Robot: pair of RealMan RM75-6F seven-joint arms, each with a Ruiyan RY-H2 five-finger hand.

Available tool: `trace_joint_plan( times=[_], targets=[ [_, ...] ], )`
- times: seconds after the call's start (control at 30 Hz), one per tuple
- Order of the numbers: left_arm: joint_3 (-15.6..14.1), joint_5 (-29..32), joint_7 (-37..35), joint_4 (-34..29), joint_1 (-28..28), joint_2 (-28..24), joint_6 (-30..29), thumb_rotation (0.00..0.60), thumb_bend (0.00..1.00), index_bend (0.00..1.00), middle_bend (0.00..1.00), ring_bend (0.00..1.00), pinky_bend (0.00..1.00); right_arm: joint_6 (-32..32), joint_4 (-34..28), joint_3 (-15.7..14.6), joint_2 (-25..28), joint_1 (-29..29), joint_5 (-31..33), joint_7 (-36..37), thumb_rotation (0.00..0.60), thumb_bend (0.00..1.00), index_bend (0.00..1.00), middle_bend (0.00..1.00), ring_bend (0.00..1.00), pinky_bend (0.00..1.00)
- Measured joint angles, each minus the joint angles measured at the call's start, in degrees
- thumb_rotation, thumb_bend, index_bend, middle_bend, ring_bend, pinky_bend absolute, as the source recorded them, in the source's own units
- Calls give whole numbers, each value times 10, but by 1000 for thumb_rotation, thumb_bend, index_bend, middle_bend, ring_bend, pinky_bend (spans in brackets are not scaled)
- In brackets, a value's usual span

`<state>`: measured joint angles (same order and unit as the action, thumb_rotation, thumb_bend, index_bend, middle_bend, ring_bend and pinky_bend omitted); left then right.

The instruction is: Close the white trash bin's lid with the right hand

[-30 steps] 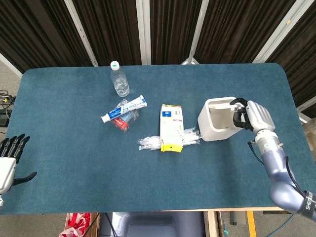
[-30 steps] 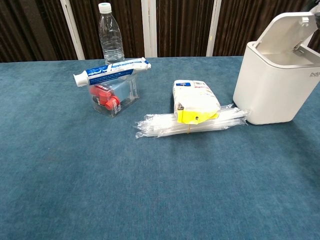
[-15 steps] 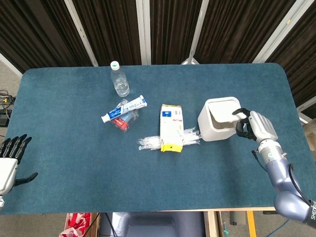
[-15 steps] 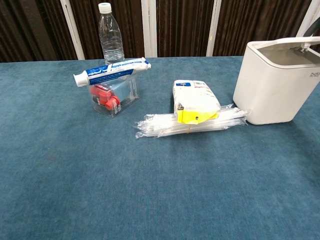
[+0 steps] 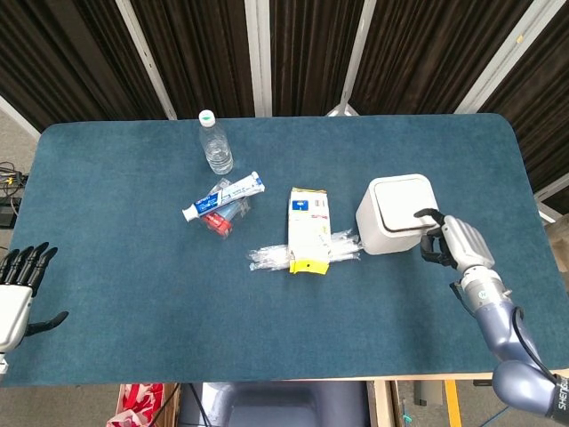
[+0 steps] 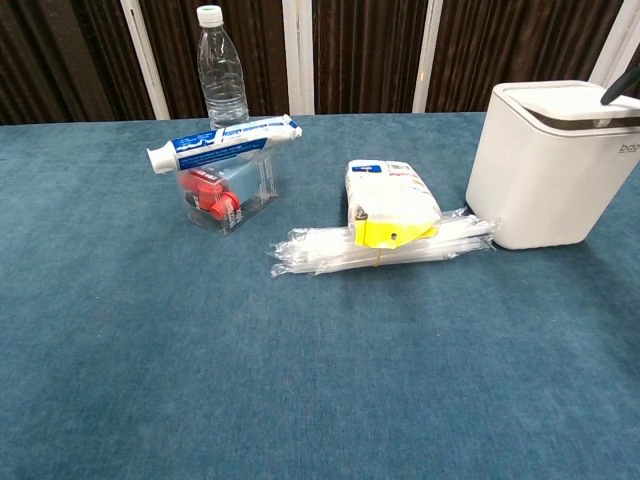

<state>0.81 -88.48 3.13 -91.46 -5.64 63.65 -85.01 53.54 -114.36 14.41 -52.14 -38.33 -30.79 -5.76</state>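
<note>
One white bin [image 5: 396, 213] stands just beside the right hand's [image 5: 452, 242] fingertips [image 5: 429, 216], its single lid [image 6: 566, 100] almost shut. Well away from those fingers lie one yellow-and-white packet [image 5: 308, 230] and one bundle of clear straws [image 6: 380, 246]. Further off are one toothpaste tube [image 5: 222, 197], one clear box [image 6: 227, 187] with red items, and one water bottle [image 5: 214, 142]. One left hand [image 5: 18, 290], fingers spread, hovers at the left edge.
</note>
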Motion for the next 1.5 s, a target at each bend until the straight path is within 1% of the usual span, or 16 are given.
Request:
trace_joint_plan(
  times=[0.47,0.67,0.8,0.97,1.03,1.07,1.1,1.13,1.17,1.2,1.23,1.3,1.33,1.4,1.5],
  targets=[
    [1,2,-5,3,-1,0,3,600,0,0,0,0,0,6,3,-20,-29,-3,-4,-15,600,663,254,746,897,827],
    [1,3,-4,3,-2,0,4,600,0,0,0,0,0,7,8,-24,-40,-5,0,-17,600,663,254,746,897,827],
    [1,4,-4,3,-1,0,4,600,0,0,0,0,0,13,7,-15,-36,-5,-4,-11,600,663,254,746,897,827],
    [2,5,-3,3,-1,0,2,600,0,0,0,0,0,37,-2,13,-10,2,-21,12,600,663,248,746,897,827],
    [2,5,-2,3,0,0,1,600,0,0,0,0,0,49,-7,20,1,9,-35,21,600,663,218,742,875,816],
    [2,5,-2,3,0,0,1,600,0,0,0,0,0,58,-10,23,5,15,-47,26,600,664,200,728,853,798],
    [2,4,-2,3,0,0,1,600,0,0,0,0,0,66,-13,24,8,20,-58,30,600,652,158,683,796,751],
    [2,4,-2,3,0,0,0,600,0,0,0,0,0,73,-15,23,10,27,-71,33,600,615,99,597,697,670],
    [2,3,-1,3,1,0,-1,600,0,0,0,0,0,84,-17,22,12,36,-90,36,600,579,63,520,609,603],
    [1,3,0,4,1,0,-3,600,0,0,0,0,0,92,-18,19,14,44,-107,39,600,510,19,385,449,483],
    [1,2,0,4,2,-1,-4,600,0,0,0,0,0,101,-19,15,15,53,-126,41,600,447,0,240,274,350],
    [1,1,1,4,3,-1,-6,600,0,0,0,0,0,126,-18,0,15,77,-176,43,600,377,0,59,62,166],
    [0,1,1,4,4,-1,-7,600,0,0,0,0,0,138,-16,-9,13,88,-200,43,600,354,0,10,9,101],
    [0,0,2,3,5,-1,-8,600,0,0,0,0,0,169,-7,-35,8,118,-261,42,600,332,0,0,0,37],
    [-2,-2,7,2,5,-1,-8,600,0,0,0,0,0,221,18,-81,-9,169,-352,41,600,323,0,0,0,0]
  ],
)
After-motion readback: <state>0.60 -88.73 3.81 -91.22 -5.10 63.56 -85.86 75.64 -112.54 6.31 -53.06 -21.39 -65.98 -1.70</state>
